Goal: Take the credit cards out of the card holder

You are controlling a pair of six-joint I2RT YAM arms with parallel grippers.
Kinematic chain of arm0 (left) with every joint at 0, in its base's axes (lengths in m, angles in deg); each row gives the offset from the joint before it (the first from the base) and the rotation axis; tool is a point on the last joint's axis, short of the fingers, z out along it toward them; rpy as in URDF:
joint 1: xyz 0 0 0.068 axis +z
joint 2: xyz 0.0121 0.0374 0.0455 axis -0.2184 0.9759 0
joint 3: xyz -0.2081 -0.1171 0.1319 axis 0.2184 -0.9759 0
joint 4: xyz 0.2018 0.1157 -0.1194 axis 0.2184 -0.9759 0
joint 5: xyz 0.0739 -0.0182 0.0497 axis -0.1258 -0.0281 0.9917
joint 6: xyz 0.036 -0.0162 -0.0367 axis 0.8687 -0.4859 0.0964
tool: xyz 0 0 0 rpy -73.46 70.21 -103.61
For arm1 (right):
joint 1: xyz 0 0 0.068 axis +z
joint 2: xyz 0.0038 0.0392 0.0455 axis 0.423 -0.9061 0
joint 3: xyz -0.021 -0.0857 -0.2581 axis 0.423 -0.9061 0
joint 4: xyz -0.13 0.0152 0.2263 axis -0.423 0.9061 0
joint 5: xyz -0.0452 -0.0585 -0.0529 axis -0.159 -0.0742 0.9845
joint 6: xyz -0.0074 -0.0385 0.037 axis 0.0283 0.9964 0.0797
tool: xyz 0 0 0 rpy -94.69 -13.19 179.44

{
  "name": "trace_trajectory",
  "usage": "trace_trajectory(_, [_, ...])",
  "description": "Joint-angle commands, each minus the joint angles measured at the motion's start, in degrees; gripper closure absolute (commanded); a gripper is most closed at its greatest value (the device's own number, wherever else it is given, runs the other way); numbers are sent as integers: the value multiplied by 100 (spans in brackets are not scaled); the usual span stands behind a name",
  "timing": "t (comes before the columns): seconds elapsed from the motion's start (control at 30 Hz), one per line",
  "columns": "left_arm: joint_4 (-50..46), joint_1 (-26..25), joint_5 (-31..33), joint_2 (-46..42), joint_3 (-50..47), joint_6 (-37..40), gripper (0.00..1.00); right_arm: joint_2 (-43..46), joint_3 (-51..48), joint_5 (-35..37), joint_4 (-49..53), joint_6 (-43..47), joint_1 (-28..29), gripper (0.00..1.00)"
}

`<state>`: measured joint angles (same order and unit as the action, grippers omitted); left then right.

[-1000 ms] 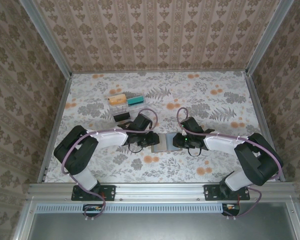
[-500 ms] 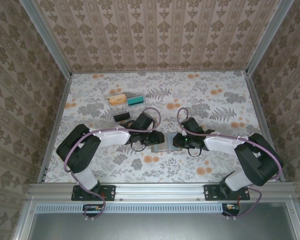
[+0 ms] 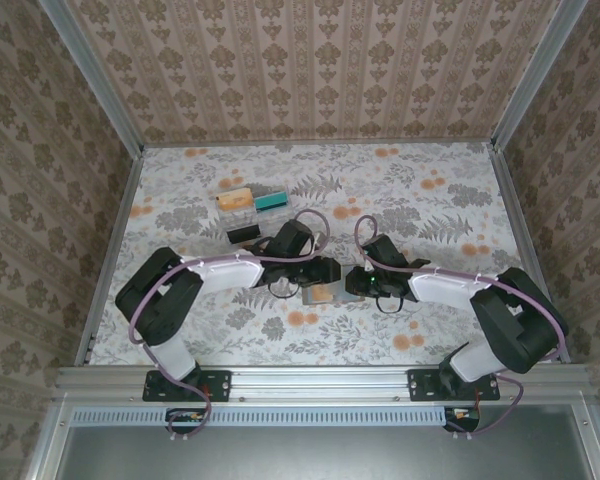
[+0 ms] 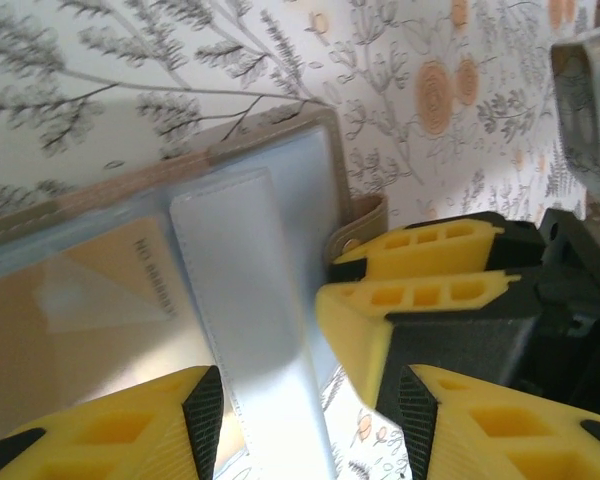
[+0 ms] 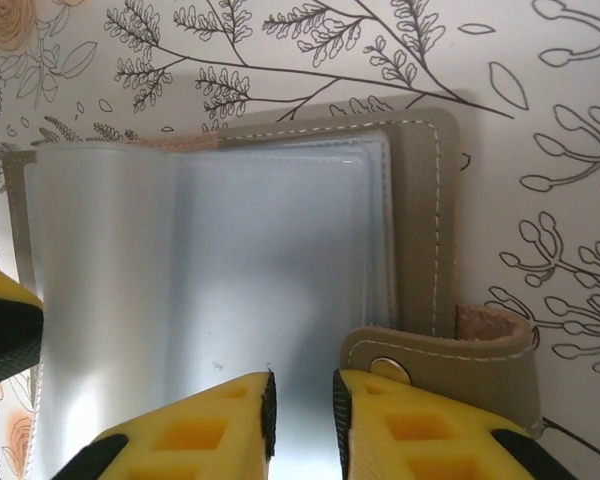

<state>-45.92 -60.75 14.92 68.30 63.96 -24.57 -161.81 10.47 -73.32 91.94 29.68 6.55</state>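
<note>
The card holder [image 3: 325, 293] lies open on the table between the two grippers. Its inside shows bluish-grey clear sleeves [image 5: 230, 260] in a grey-brown cover [image 4: 270, 135]. A yellow-orange card [image 4: 90, 310] sits in the left sleeve, and one sleeve page [image 4: 240, 290] stands lifted. My left gripper [image 4: 310, 410] is open, and that page runs between its jaws, close to the left pad. My right gripper [image 5: 302, 400] has its jaws almost together on the right panel. The snap tab [image 5: 450, 355] lies partly under its right finger.
A clear plastic tray [image 3: 242, 215] stands at the back left with an orange piece [image 3: 235, 198], a teal piece [image 3: 273, 201] and a black piece [image 3: 244, 234]. Patterned walls enclose the floral table [image 3: 430, 180], with free room at the back right.
My left gripper has moved right over the holder and its jaws have spread wider. A page has turned and the orange card shows. The right arm has stayed put.
</note>
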Motion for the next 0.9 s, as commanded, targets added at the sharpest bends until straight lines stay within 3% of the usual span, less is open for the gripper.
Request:
trace_trajectory(0.0, [97,-73,-233,158,287,176,48,377,-160,519,717,-98,9,69])
trace_trajectory(0.23, [12,-114,-386,438,613,232,48,1312,-327,754,1046,-87,-198,65])
trace_trajectory(0.57, [-433,-204,-540,699,955,382,46,796,-442,308,701,-117,-216,70])
trace_trajectory(0.87, [-594,-21,223,-227,136,152,46,291,-389,65,416,-96,-222,75])
